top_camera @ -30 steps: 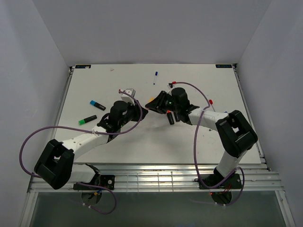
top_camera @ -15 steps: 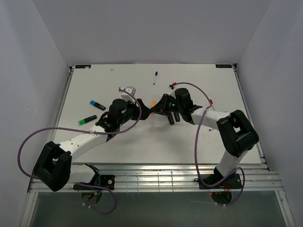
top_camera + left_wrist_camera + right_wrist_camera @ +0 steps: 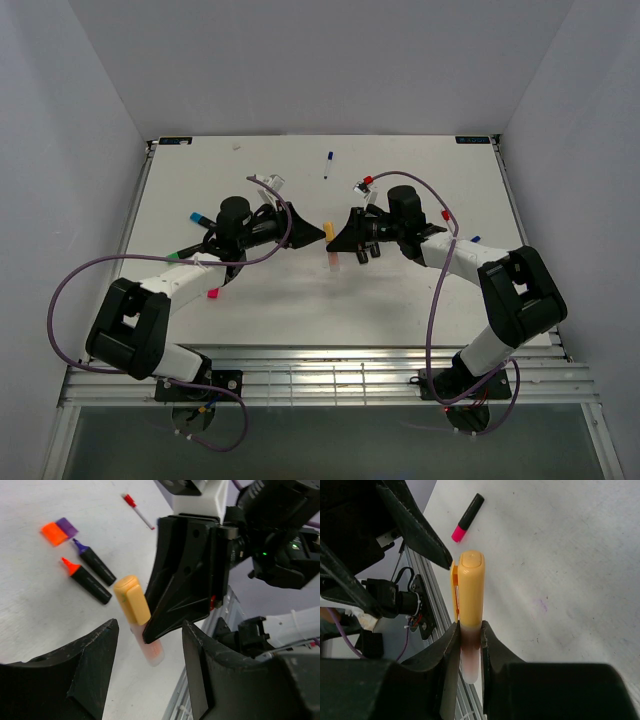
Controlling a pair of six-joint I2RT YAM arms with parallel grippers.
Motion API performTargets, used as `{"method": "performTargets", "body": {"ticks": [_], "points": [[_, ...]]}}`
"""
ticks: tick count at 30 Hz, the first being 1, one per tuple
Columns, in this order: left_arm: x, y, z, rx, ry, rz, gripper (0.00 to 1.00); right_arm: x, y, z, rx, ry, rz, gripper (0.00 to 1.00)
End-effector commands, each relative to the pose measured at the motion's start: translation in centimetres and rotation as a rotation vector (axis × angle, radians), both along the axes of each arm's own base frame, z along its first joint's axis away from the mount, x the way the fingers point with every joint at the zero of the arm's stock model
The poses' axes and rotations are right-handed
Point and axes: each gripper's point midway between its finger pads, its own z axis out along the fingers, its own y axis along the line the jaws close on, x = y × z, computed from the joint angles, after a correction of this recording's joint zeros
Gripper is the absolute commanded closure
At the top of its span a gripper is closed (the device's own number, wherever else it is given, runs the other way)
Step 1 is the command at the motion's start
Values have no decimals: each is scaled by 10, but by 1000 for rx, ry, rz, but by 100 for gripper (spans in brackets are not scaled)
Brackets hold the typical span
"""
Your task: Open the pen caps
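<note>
Top view: both arms meet mid-worktop [image 3: 300,300]. The left tool [image 3: 310,236] points to 3 o'clock, the right tool [image 3: 338,238] points to 9 o'clock, tips just apart.

Right tool: clamped on the pale barrel of a highlighter [image 3: 150,649]. The fingers [image 3: 449,650] press it from both sides in the right wrist view. The highlighter is off the worktop. Its yellow cap [image 3: 471,585] is on the barrel and sticks out past the fingertips, toward 12 o'clock in the top view.

Left tool: jaws apart, holding nothing. Its fingers [image 3: 92,670] sit either side of the highlighter in the left wrist view, short of it, not touching.

Loose on the worktop, left wrist view, at 10 o'clock of the yellow cap:
- orange cap [image 3: 51,533] and purple cap [image 3: 66,527], touching side by side
- two uncapped black markers lying parallel, just beside each other: purple-tipped marker [image 3: 94,563] and orange-tipped marker [image 3: 89,581]
- thin red-capped pen [image 3: 139,511], further off toward 12 o'clock

Right wrist view: magenta-capped black marker [image 3: 468,517], at 12 o'clock of the yellow cap, well apart from it.

Top view: magenta cap [image 3: 213,293] at 8 o'clock of the tools, just beside the left forearm. A thin blue-capped pen [image 3: 328,163] lies at 12 o'clock near the far edge.
</note>
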Motion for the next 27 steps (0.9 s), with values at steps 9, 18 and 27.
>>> {"method": "performTargets", "body": {"ticks": [9,18,27], "points": [[-30,-19,26,-135,-63,-232,36,-24,8,32,131,-91,160,92],[-25,-13,18,-103,-56,-164,44,-29,3,32,123,-92,131,92],[-25,-15,5,-75,-12,-165,37,-42,6,36,130,-98,170,92]]}}
